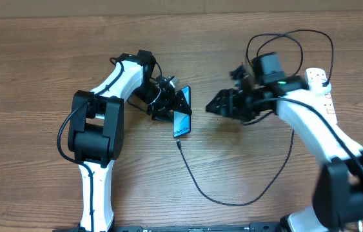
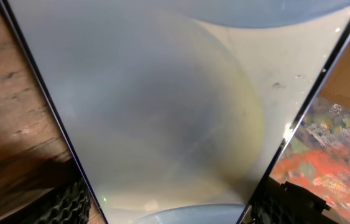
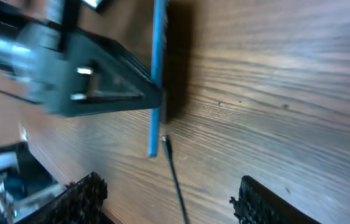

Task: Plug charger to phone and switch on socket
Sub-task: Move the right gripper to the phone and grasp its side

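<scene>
My left gripper (image 1: 170,105) is shut on the phone (image 1: 182,121) and holds it on its edge on the table, blue screen facing up and left. In the left wrist view the phone (image 2: 162,112) fills the frame between my fingers. The charger cable (image 1: 233,201) loops across the table, and its connector tip (image 1: 178,144) lies just off the phone's lower end. My right gripper (image 1: 215,108) is open and empty, right of the phone. In the right wrist view the phone (image 3: 156,74) shows edge-on, with the cable tip (image 3: 166,144) beside it and my open right gripper (image 3: 175,205) clear of the cable. The white socket strip (image 1: 322,87) is at the far right.
The charger's white plug (image 1: 270,64) stands at the socket strip, behind my right arm. The cable also arches above the plug at the back (image 1: 291,33). The table (image 1: 26,77) is brown wood.
</scene>
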Robot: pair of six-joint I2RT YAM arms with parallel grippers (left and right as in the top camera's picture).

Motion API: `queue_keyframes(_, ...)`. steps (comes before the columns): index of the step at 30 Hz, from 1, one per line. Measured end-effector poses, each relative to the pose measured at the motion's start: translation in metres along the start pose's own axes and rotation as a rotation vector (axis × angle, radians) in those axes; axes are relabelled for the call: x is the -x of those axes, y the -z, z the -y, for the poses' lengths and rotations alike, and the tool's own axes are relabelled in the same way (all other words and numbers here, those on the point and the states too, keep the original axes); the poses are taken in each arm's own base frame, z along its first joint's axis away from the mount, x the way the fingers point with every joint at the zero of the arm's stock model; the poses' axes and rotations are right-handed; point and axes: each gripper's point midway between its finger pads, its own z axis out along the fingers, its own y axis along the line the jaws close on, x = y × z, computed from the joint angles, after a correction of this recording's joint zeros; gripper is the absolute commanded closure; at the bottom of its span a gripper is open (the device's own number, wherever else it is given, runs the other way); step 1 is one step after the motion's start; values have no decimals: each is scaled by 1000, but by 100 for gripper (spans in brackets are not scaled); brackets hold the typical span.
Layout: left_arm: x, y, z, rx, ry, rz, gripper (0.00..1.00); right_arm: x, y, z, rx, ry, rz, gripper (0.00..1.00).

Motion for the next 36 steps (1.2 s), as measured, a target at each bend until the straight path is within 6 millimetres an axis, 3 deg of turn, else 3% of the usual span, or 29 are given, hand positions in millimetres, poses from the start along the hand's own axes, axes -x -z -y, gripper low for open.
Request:
queue_keyframes(3,0,0,0,-1,-1,1,23,-9,-33,0,-6,19,-72,32)
queue_keyframes(9,0,0,0,-1,-2,1,23,-18,-61,-24,18,125,-95,32)
queue_keyframes(14,0,0,0,-1,-2,1,23,-18,-73,-26,-67,91,-62,31)
queue_keyframes(18,0,0,0,-1,-2,0,23,-3,-78,-31,-96,92,18,34)
queue_keyframes(26,-1,-3,2,1,-8,-4,21,-9,-89,-32,-110,80,30,37)
queue_keyframes(31,0,-3,2,1,-10,-2,21,-8,-92,-33,-102,87,38,48)
queue_keyframes(36,1,-3,3,1,-16,1,21,-10,-98,-28,-99,79,50,53)
